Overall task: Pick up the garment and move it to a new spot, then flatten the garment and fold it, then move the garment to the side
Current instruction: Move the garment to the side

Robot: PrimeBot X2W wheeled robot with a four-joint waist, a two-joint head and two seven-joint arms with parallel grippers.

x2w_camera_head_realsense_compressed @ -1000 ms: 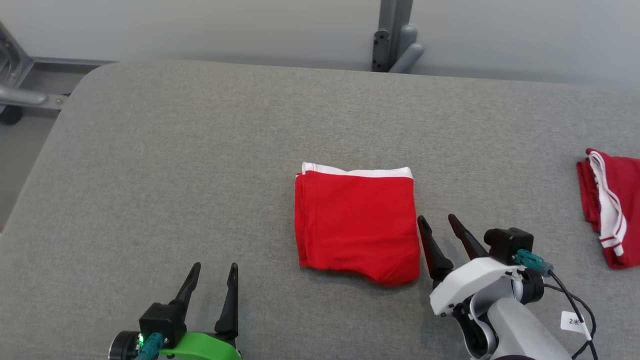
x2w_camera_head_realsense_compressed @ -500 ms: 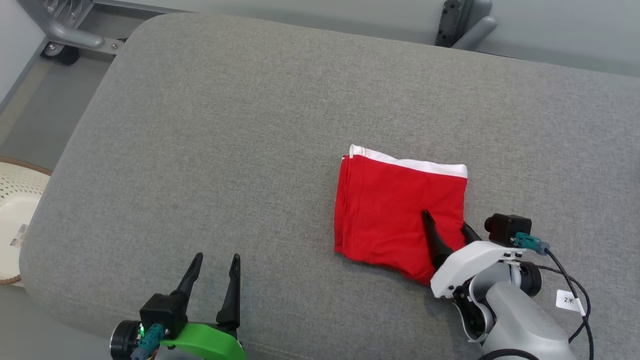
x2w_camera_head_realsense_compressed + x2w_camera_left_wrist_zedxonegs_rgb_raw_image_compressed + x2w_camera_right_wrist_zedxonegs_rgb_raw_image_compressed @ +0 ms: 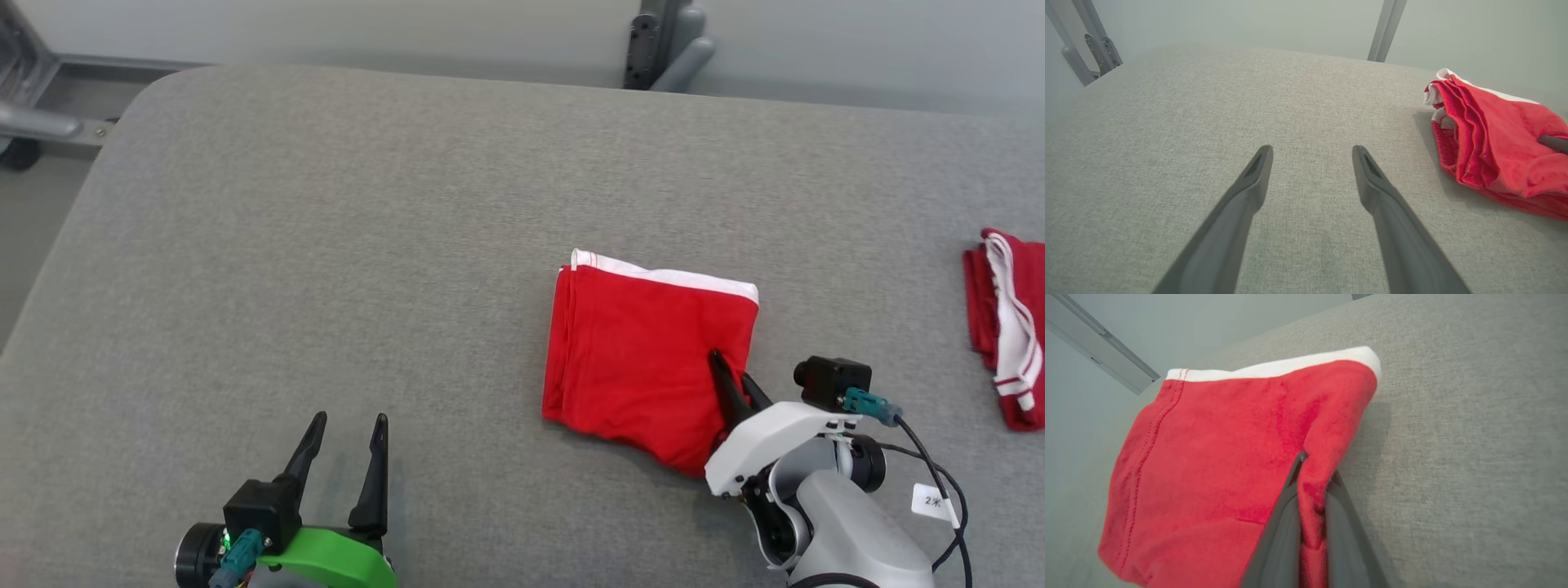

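Observation:
The garment (image 3: pixel 645 359) is red with a white waistband, folded into a rough square on the grey cushioned surface (image 3: pixel 367 245). My right gripper (image 3: pixel 735 377) is shut on the garment's right edge, one finger on top of the cloth and one beneath. The right wrist view shows the red cloth (image 3: pixel 1229 457) pinched between the two dark fingers (image 3: pixel 1284 522). My left gripper (image 3: pixel 346 453) stands open at the lower left, well apart from the garment, with nothing between its fingers (image 3: pixel 1241 204). From the left wrist the garment (image 3: pixel 1494 143) lies to the right.
A second red and white garment (image 3: pixel 1008 327) lies folded at the right edge of the surface. A grey metal post (image 3: pixel 665 49) stands behind the far edge, and a metal frame (image 3: pixel 33 122) shows at the far left. Bare surface lies to the garment's left.
My right gripper has gone from open beside the garment to shut on its right edge. The head camera has shifted between frames. The left gripper stays open in place.

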